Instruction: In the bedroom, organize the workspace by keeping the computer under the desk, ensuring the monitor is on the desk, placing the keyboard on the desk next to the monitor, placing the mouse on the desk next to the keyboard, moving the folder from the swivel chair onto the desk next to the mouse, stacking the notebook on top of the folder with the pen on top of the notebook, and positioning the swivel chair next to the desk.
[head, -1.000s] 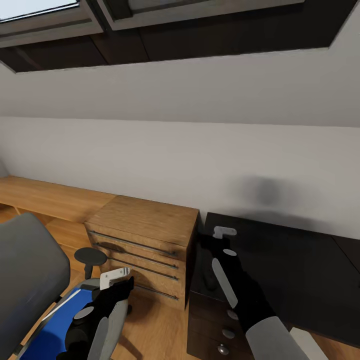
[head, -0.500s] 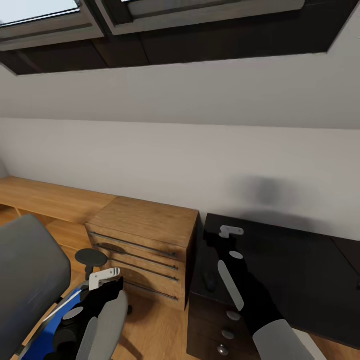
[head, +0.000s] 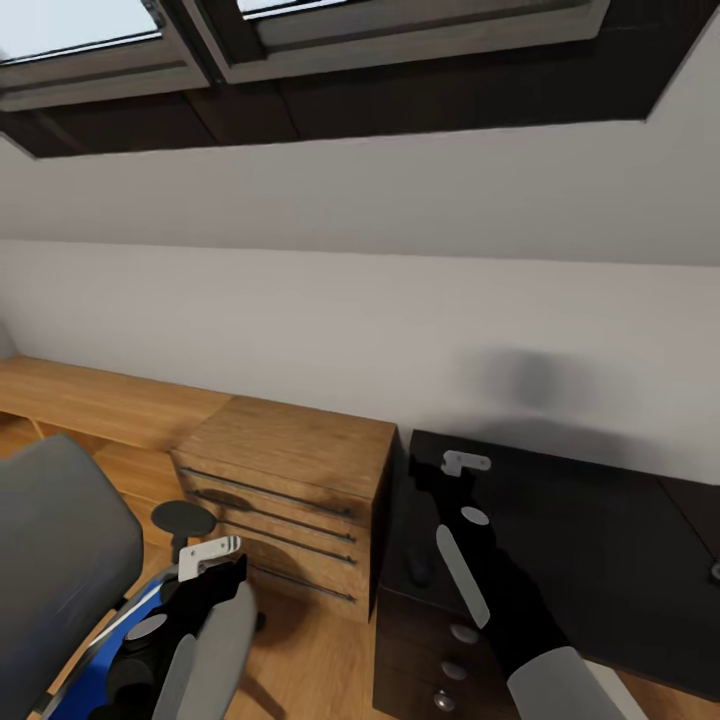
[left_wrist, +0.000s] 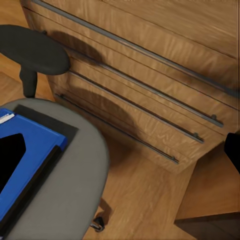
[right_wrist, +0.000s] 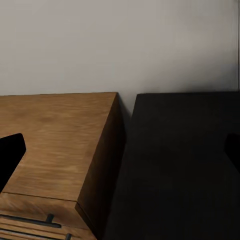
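In the head view the swivel chair (head: 60, 560) stood at about eight o'clock, its grey back rising at the left edge and one black armrest (head: 182, 518) just beside the wooden chest (head: 290, 480) with long bar handles. The blue folder (head: 105, 650) lay on the chair seat, partly covered by the left arm. The left gripper (head: 208, 557) hung over the seat's front edge near the armrest; its fingers were too poorly seen to tell whether they stood apart or together. In the left wrist view the folder (left_wrist: 27, 160) rested flat on the grey seat (left_wrist: 75, 190), with the chest's drawer fronts (left_wrist: 145, 95) close beyond. At about five o'clock stood the black desk (head: 590, 560), a narrow gap away from the chest's side, its round silver knobs (head: 463, 633) showing below the right arm. The right gripper (head: 462, 462) hovered over the desk's far left corner; whether it was spread or closed could not be told. The right wrist view showed the desk top (right_wrist: 180, 165) beside the chest top (right_wrist: 55, 140), under a pale wall (right_wrist: 120, 45).
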